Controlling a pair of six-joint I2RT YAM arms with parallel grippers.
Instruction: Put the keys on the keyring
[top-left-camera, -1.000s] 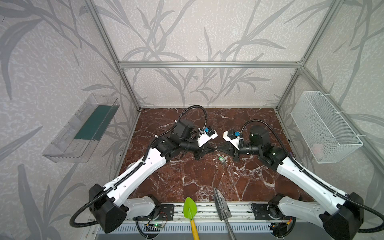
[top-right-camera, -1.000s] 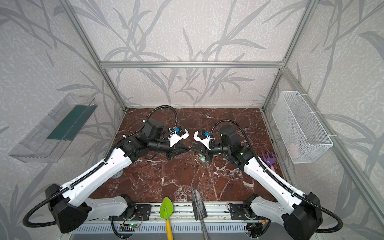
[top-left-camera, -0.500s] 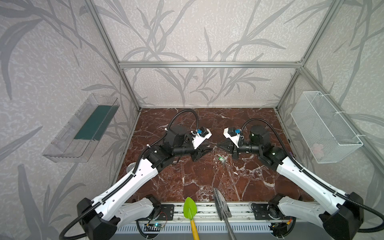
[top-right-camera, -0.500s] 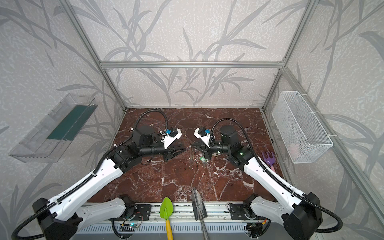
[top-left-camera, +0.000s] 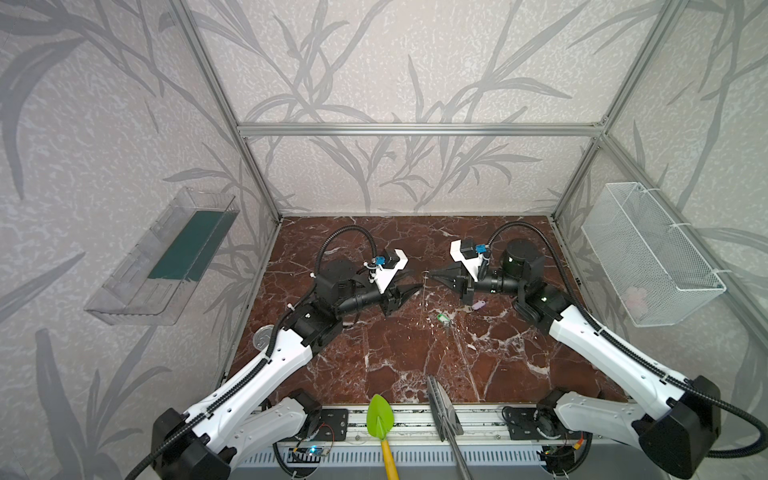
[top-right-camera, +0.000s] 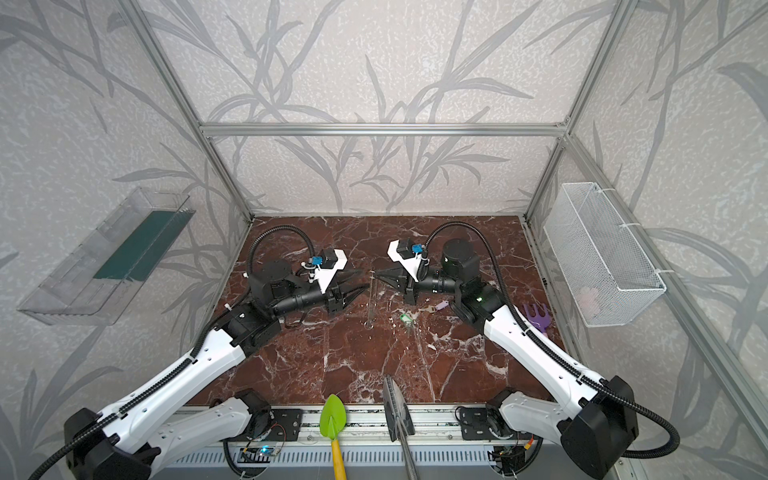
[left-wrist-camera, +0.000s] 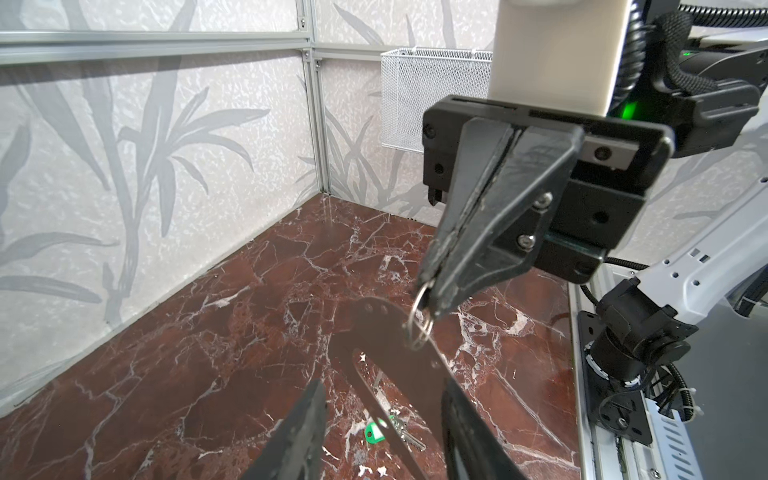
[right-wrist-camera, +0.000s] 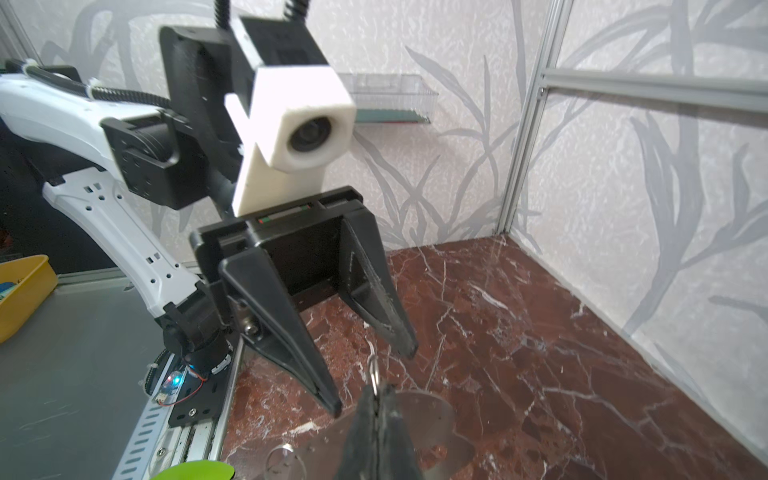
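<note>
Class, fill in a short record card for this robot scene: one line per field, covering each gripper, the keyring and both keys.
Left gripper: open, holding nothing, just short of the keyring
Right gripper: shut on the keyring's thin metal ring
Keyring: hangs in the air from the right gripper, tag dangling below the ring
Green key: lying on the marble table, not on the ring
Lilac key: lying on the table near the right arm, not on the ring
Task progress: no key threaded yet
</note>
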